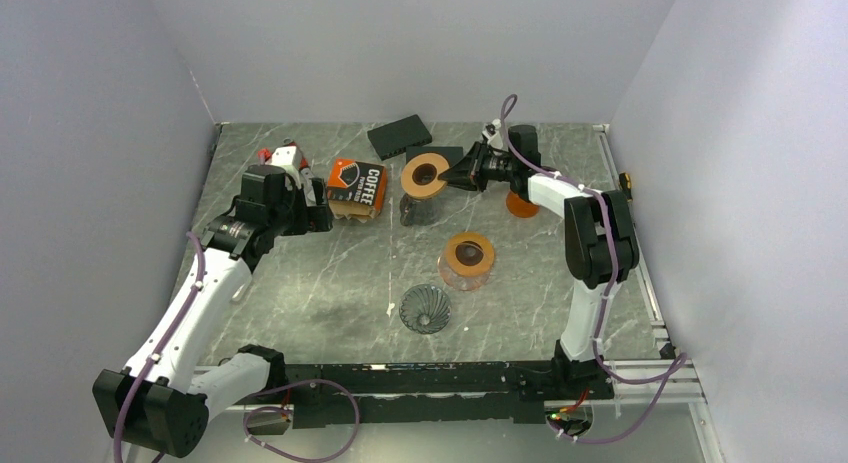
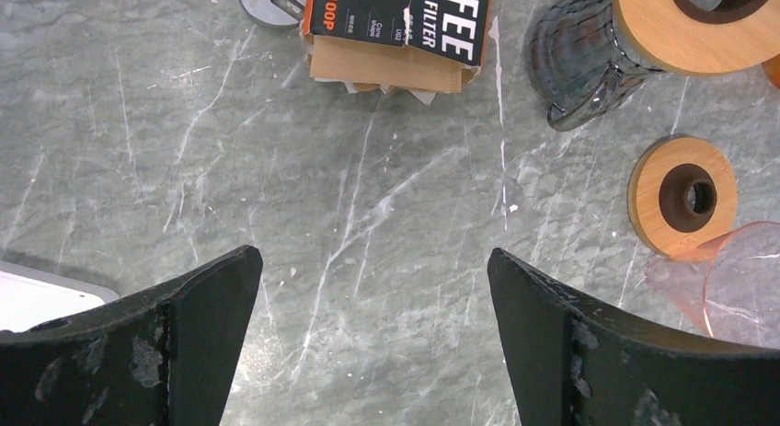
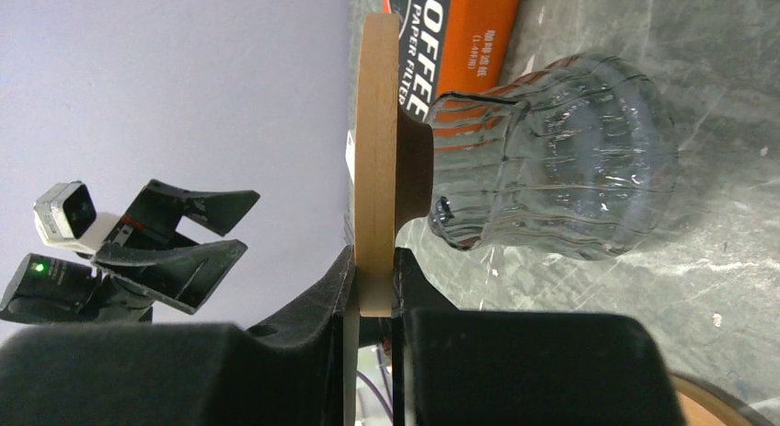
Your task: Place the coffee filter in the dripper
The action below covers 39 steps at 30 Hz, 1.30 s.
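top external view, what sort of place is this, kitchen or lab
Likely a lab test cell: plain walls box in the table, the left arm and right arm are bolted at its near edge, and a filter box and dripper sit as props.

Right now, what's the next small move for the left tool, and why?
Probably ease the left tool forward to the brown filters poking out of the coffee filter box. It is open and empty, with only table between it and the box. The right tool is shut on a separate wooden collar and the grey dripper stands on the table, so a filter is what's missing.
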Tool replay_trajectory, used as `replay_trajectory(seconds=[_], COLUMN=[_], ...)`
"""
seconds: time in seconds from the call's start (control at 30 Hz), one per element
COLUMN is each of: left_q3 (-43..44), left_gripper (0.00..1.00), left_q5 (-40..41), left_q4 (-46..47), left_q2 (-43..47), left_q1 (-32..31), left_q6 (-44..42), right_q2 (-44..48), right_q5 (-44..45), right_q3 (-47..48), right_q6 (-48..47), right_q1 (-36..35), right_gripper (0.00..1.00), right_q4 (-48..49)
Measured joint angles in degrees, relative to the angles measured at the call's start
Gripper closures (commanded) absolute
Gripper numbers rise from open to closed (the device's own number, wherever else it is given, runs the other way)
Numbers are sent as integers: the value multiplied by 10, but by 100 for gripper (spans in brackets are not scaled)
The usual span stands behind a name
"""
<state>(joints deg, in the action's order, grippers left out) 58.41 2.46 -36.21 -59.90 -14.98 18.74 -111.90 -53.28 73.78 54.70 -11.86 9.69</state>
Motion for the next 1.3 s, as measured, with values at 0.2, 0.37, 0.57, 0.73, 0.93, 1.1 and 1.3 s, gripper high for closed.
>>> replay_trajectory(seconds=[0.2,0.37,0.57,0.73,0.93,1.1,1.3], left_q3=[0,0,0,0,0,0,0], left_gripper=[0,0,0,0,1,0,0], left_q5=[0,0,0,-2,-5,-9,-11], left_q4=[-3,-3,-3,-3,-3,-3,-3], left_q2=[0,0,0,0,0,0,0], left_q1=[0,0,0,0,0,0,0], left_q6=[0,0,0,0,0,0,0], right_q2=[-23,-30,-33,-37,-37,-37,-37], right_q5=[-7,-13,-12,-13,-12,-7,14], right_q3=[0,0,0,0,0,0,2], right_q6=[13,20,21,19,10,-13,-60], right_q1=[1,0,0,0,0,0,0], right_gripper=[100,96,82,72,53,47,43], right_q4=[9,16,24,23,13,-13,-75])
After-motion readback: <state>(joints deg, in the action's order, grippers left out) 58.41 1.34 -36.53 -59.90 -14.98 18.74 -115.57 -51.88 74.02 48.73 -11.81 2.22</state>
